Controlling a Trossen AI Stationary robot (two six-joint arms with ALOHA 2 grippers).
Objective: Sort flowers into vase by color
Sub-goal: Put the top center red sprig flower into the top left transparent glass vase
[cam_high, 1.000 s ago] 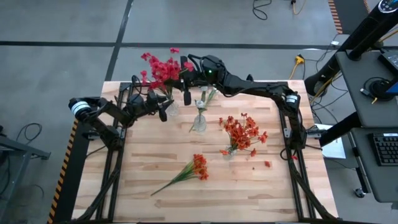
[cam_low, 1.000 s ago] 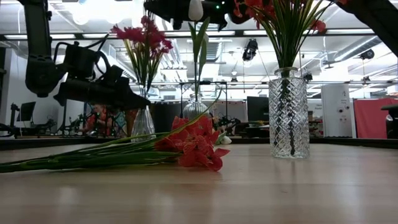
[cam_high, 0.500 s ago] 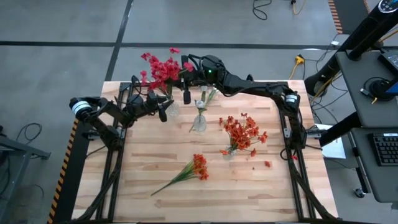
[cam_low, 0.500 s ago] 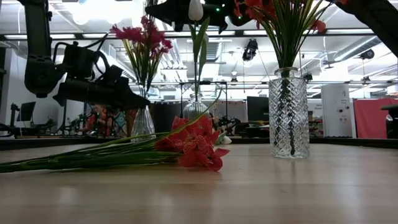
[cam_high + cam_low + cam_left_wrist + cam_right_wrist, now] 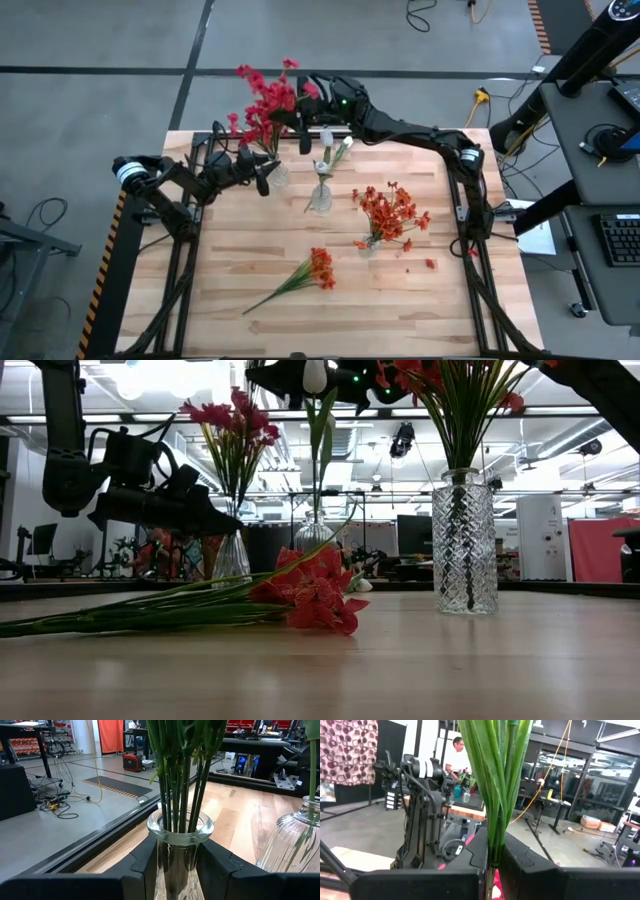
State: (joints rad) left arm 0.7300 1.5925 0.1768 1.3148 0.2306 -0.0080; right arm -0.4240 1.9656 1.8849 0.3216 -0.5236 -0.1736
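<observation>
Crimson flowers (image 5: 268, 95) rise over the table's far left. Their green stalks (image 5: 182, 775) stand in a slim glass vase (image 5: 277, 174). My left gripper (image 5: 181, 862) is shut on that vase, coming from the table's left. My right gripper (image 5: 304, 128) reaches in high from the right and is shut on green stalks (image 5: 496, 795) well below the crimson heads. I cannot tell whether the held stalks reach down into the vase. A loose orange-red bunch (image 5: 312, 268) lies flat on the table near the middle. My left gripper pinches the vase's neck (image 5: 180, 845) just below its rim, one finger (image 5: 145, 865) on each side. The fingers come about level from the table's left. The vase is upright; its foot is out of that view. My right gripper pinches a tight bundle of green stalks (image 5: 495, 832) between its two fingers. The fingers come nearly level from the table's right and lie across the stalks. The stalks stand upright and rise above the fingers; what hangs below is hidden by the gripper.
A round glass vase (image 5: 320, 197) with a white bud (image 5: 315, 375) stands right of the held vase. A tall cut-glass vase (image 5: 464, 540) of orange-red flowers (image 5: 392, 212) stands right of centre. Loose petals (image 5: 429, 263) lie near it. The near part of the table is bare wood.
My right gripper has gone a little toward the table's far edge with its stalks. The upper crimson heads have shifted that way with it and now stand apart from a lower cluster over the vase. The left gripper and the vase have kept still.
</observation>
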